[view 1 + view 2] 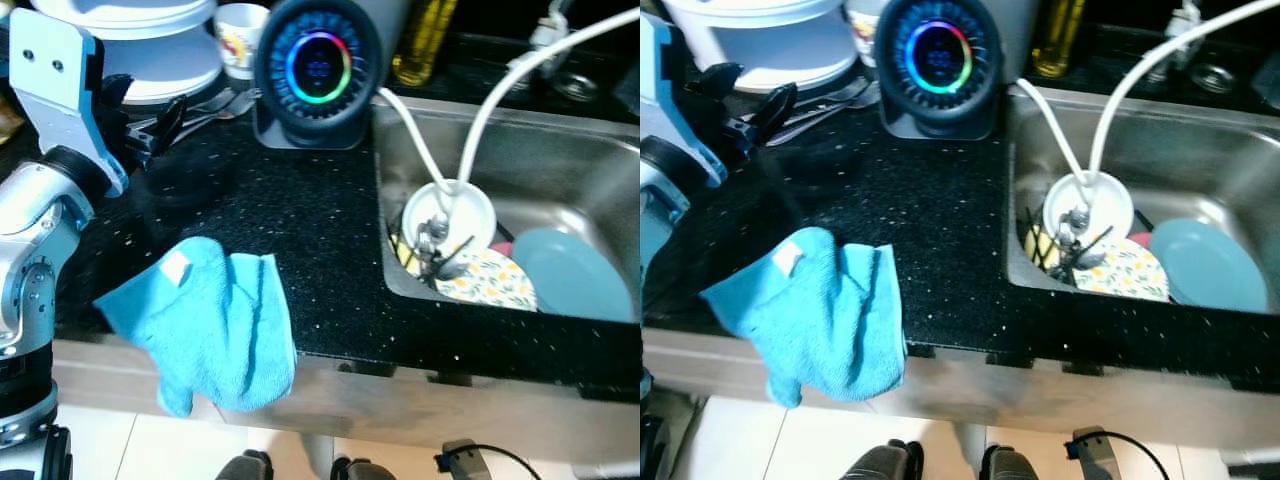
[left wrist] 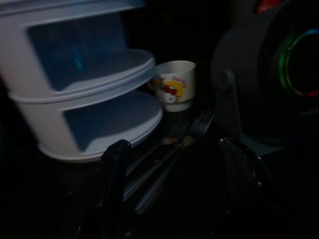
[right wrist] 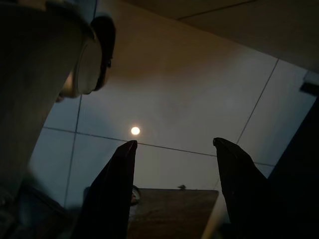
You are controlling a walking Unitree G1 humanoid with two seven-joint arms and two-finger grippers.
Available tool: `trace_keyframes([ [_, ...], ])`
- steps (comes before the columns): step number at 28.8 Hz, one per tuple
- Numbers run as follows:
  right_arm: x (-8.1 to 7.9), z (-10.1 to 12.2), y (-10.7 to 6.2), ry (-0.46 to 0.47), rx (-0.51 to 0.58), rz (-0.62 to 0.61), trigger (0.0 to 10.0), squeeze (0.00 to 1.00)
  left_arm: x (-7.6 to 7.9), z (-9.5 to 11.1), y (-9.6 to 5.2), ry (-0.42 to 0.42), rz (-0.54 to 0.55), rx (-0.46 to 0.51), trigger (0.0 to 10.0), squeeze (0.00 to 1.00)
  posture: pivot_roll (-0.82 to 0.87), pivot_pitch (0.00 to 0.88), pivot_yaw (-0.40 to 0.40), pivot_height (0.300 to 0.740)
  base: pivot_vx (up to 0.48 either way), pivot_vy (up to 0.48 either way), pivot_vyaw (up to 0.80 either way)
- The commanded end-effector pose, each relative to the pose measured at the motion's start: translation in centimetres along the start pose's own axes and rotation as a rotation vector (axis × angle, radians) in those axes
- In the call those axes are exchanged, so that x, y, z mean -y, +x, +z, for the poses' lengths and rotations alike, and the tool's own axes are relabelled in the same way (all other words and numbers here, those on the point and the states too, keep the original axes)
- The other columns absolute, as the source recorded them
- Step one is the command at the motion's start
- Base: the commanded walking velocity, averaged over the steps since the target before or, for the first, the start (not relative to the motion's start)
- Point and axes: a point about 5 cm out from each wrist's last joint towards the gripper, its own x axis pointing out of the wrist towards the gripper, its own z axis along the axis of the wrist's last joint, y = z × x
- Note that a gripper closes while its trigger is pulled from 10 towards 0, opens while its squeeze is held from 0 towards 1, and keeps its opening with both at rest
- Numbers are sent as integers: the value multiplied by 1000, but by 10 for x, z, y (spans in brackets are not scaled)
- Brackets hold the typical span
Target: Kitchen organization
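My left gripper (image 1: 165,125) reaches over the black counter (image 1: 320,240) toward several forks (image 2: 184,134) lying beside a white tiered container (image 2: 84,89). Its fingers (image 2: 114,169) stand open well above the fork handles, holding nothing. A small printed cup (image 1: 240,38) stands behind the forks. A blue cloth (image 1: 210,320) hangs over the counter's front edge. In the sink (image 1: 560,170) lie a blue plate (image 1: 570,272), a floral plate (image 1: 490,280) and a white bowl (image 1: 448,215) with utensils. My right gripper (image 3: 174,149) hangs open above the tiled floor.
A round black device with a glowing coloured ring (image 1: 318,68) stands at the back of the counter, close to the forks. A white hose (image 1: 500,90) arcs into the sink bowl. A yellow bottle (image 1: 424,40) stands behind the sink. My feet (image 1: 300,468) are at the cabinet base.
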Motion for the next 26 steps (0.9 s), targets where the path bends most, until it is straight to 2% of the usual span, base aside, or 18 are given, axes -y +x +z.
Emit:
trace_keyframes([
  [1, -4, -17, -2, 7, -67, 13, 10000, 0, -5, 5, -1, 49, 14, -1, 10000, 0, 157, 182, -58, 740, 0, 0, 781],
  [10, -9, -30, -4, 7, -120, 27, 10000, 0, -22, 8, -1, 90, 65, 0, 10000, 0, 154, 181, -56, 740, 0, 0, 784],
  [11, -8, -32, -4, 13, -128, 23, 10000, 0, -33, 10, -2, 117, 86, -3, 10000, 0, 154, 181, -56, 740, 0, 0, 788],
  [12, -8, -33, -4, 14, -131, 21, 10000, 0, -35, 10, -2, 123, 89, -3, 10000, 0, 154, 181, -56, 740, 0, 0, 788],
  [17, -5, -35, -5, 22, -141, -5, 10000, 0, -33, 9, 1, 108, 86, -1, 10000, 0, 148, 181, -56, 740, 0, 0, 591],
  [20, -5, -37, -6, 27, -145, -9, 10000, 0, -29, 6, 3, 85, 86, 12, 10000, 0, 145, 181, -55, 740, 0, 0, 0],
  [26, -6, -39, -6, 29, -152, -8, 10000, 0, -37, 1, 11, 40, 79, 35, 10000, 0, 139, 186, -56, 740, 0, 0, 0],
])
